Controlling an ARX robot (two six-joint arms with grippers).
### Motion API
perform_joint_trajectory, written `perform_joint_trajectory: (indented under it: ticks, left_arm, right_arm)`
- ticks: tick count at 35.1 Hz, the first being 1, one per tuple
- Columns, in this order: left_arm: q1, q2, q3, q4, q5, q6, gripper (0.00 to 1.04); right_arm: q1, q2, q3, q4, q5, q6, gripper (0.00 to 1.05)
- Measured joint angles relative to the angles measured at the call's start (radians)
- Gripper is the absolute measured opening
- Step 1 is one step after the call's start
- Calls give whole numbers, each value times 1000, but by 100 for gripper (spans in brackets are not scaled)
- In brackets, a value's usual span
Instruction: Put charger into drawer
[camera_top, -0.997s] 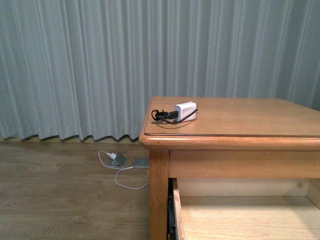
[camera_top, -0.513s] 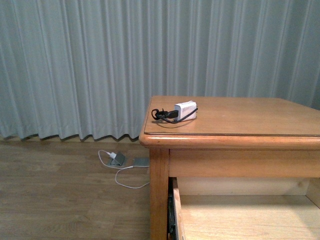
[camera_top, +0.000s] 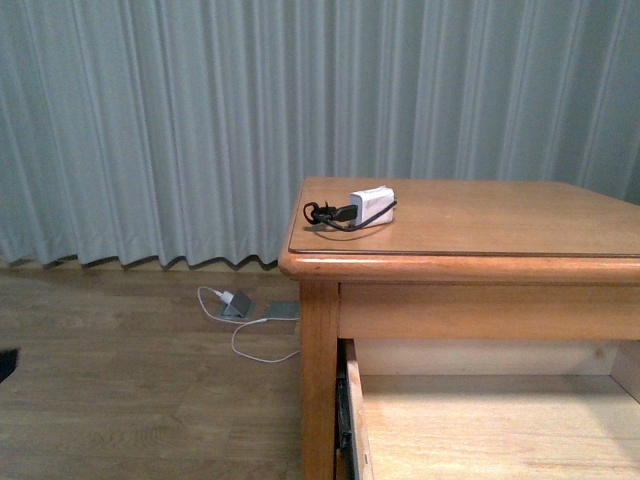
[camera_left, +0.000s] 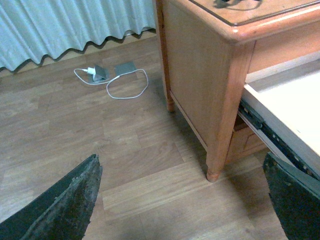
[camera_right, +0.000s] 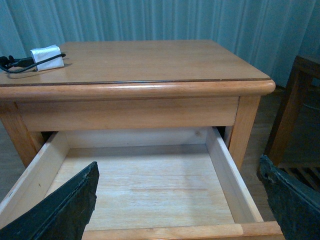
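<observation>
The charger (camera_top: 371, 205), a small white block with a black cable coiled at its left end, lies on the wooden table's top near the left front corner; it also shows in the right wrist view (camera_right: 47, 56). The drawer (camera_top: 480, 430) stands pulled open below the tabletop, its light wood interior (camera_right: 145, 185) empty. My right gripper (camera_right: 180, 200) is open, hovering over the drawer's front. My left gripper (camera_left: 185, 200) is open over the floor, left of the table's leg (camera_left: 222, 125). Only a small dark gripper tip shows in the front view, at its left edge.
The honey-coloured table (camera_top: 480, 265) fills the right. A white plug with white cable and grey flat devices (camera_top: 245, 305) lie on the wood floor by the curtain (camera_top: 150, 130). Another wooden piece of furniture (camera_right: 295, 110) stands right of the table.
The front view has shifted: the table and charger sit slightly higher in frame and more floor and drawer show. The charger has not moved on the table.
</observation>
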Motion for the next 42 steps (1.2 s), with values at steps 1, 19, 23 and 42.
perform_joint_trajectory:
  ticks: [1, 19, 23, 42]
  left_arm:
    - [-8, 50, 27, 21, -6, 5, 98]
    - [-193, 713, 628, 211, -59, -39, 98]
    - [-227, 839, 760, 225, -77, -57, 98]
    - [-297, 1221, 1149, 224, -38, -105, 98]
  right_arm:
    - [0, 0, 0, 0, 0, 0, 96]
    - [0, 0, 0, 0, 0, 0, 96]
    - [0, 0, 0, 0, 0, 0, 96]
    - [0, 0, 0, 0, 0, 0, 96]
